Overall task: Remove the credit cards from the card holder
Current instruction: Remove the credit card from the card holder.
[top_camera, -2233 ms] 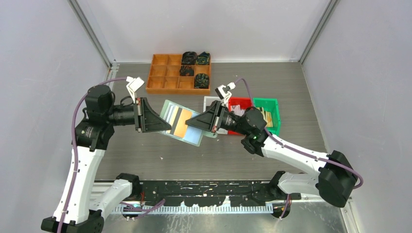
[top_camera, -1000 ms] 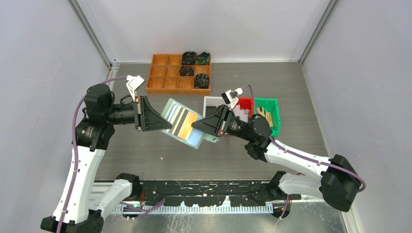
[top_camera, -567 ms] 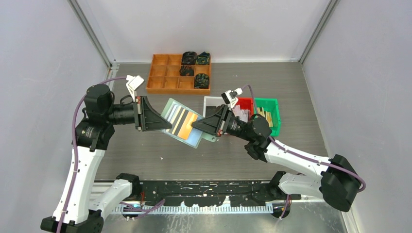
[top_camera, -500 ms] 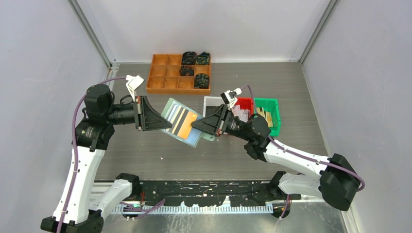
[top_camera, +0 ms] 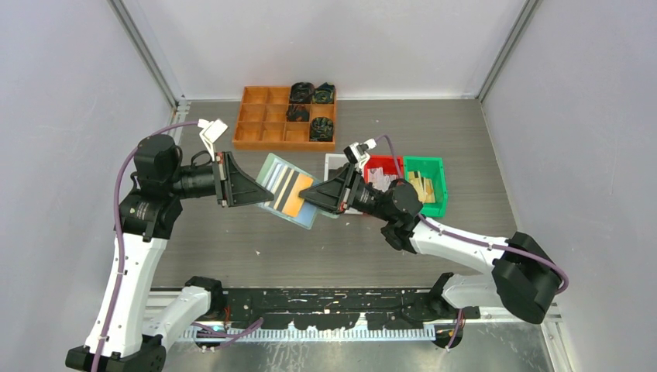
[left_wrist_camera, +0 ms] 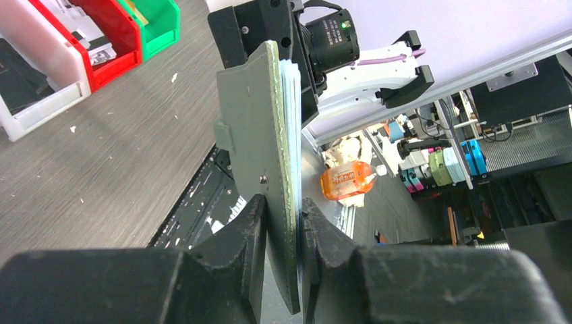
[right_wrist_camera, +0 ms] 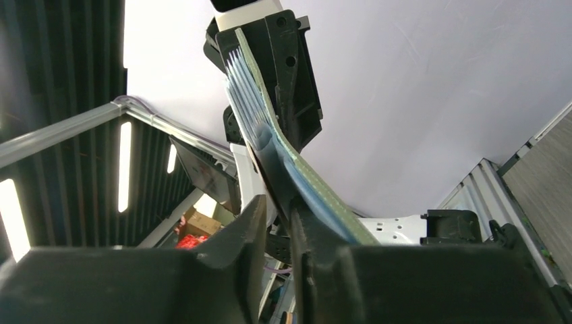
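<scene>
The card holder (top_camera: pixel 270 170) is held in the air above the bench (top_camera: pixel 232 248), just in front of the orange tray (top_camera: pixel 252 98), on the side nearer the arm bases. It is spread open and tilted, with its pale inner pockets turned upward. The credit cards (top_camera: pixel 294 196) are tucked into those pockets and overlap one another. An orange card is seen most plainly, and a dark-striped one lies beside it on the side nearer the tray. In the left wrist view the holder is seen edge-on. A small tab and a small stud are seen on its grey-green outer face, and the thin card edges are stacked against its inner face.

The holder's edge below the tray's left half is pinched between the left fingers (left_wrist_camera: pixel 229 246), which are pressed onto both of its faces. A card at the opposite edge is straddled by the right fingers (right_wrist_camera: pixel 236 246), one on each face. Whether they are pressing on it or standing slightly off it cannot be told.

Three bins are set on the bench in front of the tray's right end and beyond it. The white bin (top_camera: pixel 335 160) is nearest the tray and partly hidden by the right arm. The red bin (top_camera: pixel 383 162) comes next, and the green bin (top_camera: pixel 435 183) is farthest. Black coiled items (top_camera: pixel 320 128) are kept in the tray's right-hand compartments.
</scene>
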Controlling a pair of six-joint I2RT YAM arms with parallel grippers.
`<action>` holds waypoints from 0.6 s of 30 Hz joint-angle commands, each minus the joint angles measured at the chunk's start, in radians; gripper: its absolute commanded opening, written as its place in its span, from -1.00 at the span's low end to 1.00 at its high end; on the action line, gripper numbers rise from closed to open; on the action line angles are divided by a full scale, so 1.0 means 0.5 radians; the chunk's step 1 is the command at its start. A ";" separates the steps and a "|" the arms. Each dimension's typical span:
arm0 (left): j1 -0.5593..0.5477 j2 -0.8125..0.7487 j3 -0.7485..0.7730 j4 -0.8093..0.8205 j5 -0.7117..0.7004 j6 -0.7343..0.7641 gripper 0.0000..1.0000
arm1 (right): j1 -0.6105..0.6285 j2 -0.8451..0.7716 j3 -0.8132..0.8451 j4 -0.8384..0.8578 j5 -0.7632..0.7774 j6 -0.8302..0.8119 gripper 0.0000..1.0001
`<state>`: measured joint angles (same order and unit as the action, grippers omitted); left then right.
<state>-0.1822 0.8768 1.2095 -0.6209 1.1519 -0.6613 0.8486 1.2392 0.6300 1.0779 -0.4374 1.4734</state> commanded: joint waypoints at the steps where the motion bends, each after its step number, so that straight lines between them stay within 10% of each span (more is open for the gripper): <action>1: -0.003 -0.025 0.112 0.074 0.125 0.011 -1.00 | -0.001 -0.026 0.036 0.131 0.038 0.016 -0.68; 4: 0.014 -0.021 0.133 0.063 0.113 0.030 -1.00 | -0.010 -0.103 -0.030 0.060 0.061 -0.029 -0.97; 18: 0.077 0.011 0.216 -0.030 0.085 0.147 -1.00 | -0.301 -0.609 -0.145 -0.566 -0.098 -0.149 -0.99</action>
<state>-0.1555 0.8860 1.2610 -0.6544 1.1538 -0.6254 0.7547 1.0130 0.5549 0.8806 -0.4431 1.4158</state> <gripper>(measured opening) 0.214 0.036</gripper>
